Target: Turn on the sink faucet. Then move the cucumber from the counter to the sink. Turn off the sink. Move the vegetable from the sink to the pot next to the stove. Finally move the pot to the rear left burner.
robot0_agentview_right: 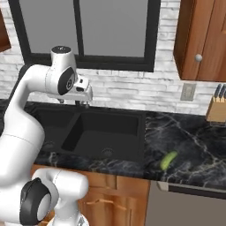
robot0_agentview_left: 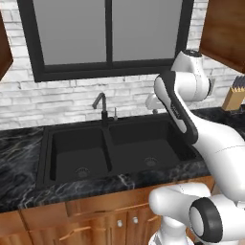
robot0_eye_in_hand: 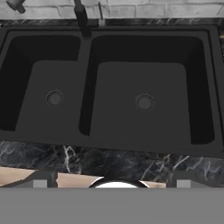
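Hand view: your gripper (robot0_eye_in_hand: pixel 111 183) has its jaws spread wide, empty, above the sink (robot0_eye_in_hand: pixel 205 87).
Faucet (robot0_agentview_left: pixel 101 106): far rim, no water visible.
Cucumber (robot0_agentview_right: pixel 168 160): counter (robot0_agentview_right: pixel 194 154), right of sink.
Risk: you could clip the thin lever or skip turning water on.

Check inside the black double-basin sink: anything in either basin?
Both basins of the black rectangular double-basin sink hold just a round drain each. The short yellowish-green cucumber lies on the glossy black marble counter, right of the sink. Nothing is covered.
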You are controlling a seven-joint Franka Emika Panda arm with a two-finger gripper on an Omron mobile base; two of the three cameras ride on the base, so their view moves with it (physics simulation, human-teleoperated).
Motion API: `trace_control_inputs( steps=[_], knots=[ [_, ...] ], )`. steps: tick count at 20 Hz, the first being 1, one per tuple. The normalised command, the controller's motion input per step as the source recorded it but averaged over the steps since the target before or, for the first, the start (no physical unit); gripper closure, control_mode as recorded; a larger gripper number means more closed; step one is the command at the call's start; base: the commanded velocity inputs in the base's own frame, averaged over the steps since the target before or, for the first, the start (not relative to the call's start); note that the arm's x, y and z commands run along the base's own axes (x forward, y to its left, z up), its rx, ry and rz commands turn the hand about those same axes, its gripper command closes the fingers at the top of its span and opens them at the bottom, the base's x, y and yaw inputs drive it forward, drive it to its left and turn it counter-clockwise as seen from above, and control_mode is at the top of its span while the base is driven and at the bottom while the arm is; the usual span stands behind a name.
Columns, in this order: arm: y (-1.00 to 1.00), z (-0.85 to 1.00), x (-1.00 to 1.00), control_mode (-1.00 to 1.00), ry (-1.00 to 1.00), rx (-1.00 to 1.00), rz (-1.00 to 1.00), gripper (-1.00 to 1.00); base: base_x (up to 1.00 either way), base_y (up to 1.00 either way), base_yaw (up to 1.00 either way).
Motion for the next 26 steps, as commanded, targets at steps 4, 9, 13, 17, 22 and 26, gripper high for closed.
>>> trace_control_inputs(
  steps=[4,9,13,17,22,26],
  knots=[
    [0.0,0.0,0.0,1.0,0.0,0.0,0.0,-1.0,0.3,-0.33,-0.04],
    [0.0,0.0,0.0,1.0,0.0,0.0,0.0,-1.0,0.48,-0.07,0.0],
    [0.0,0.0,0.0,1.0,0.0,0.0,0.0,-1.0,0.62,0.0,0.0],
    [0.0,0.0,0.0,1.0,0.0,0.0,0.0,-1.0,0.54,0.0,0.0],
    [0.0,0.0,0.0,1.0,0.0,0.0,0.0,-1.0,0.07,0.0,0.0],
    [0.0,0.0,0.0,1.0,0.0,0.0,0.0,-1.0,0.0,0.0,0.0]
  ],
)
